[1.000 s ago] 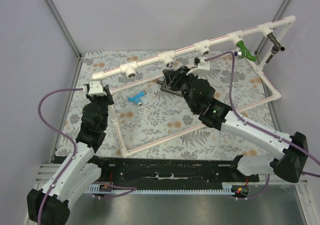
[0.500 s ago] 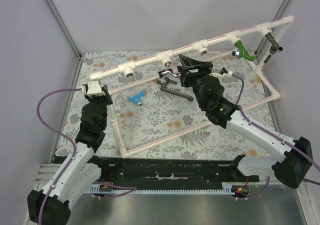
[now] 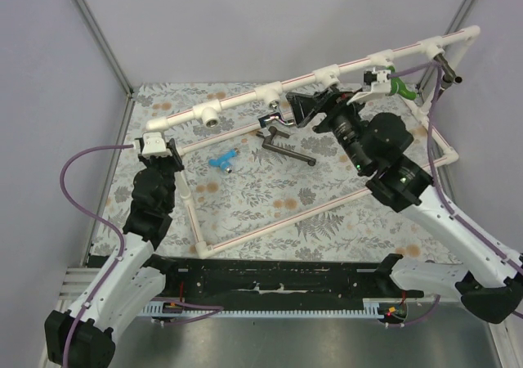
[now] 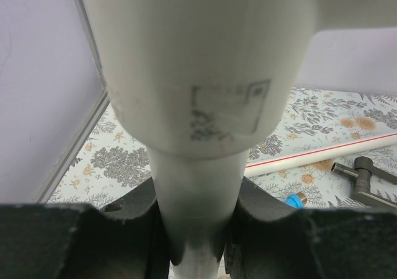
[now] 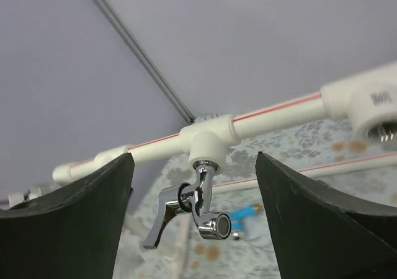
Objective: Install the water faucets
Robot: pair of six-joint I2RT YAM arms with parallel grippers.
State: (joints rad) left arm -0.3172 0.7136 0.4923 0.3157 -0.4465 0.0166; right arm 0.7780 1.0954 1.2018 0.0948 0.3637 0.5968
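Hovering R gripper wide open, empty, w/ grey faucet lying flat just near-left of it, axis slanting L-R; clamping pipe w/ L gripper.

Left claw clamped tight; right claw spread wide, arm extended forward.
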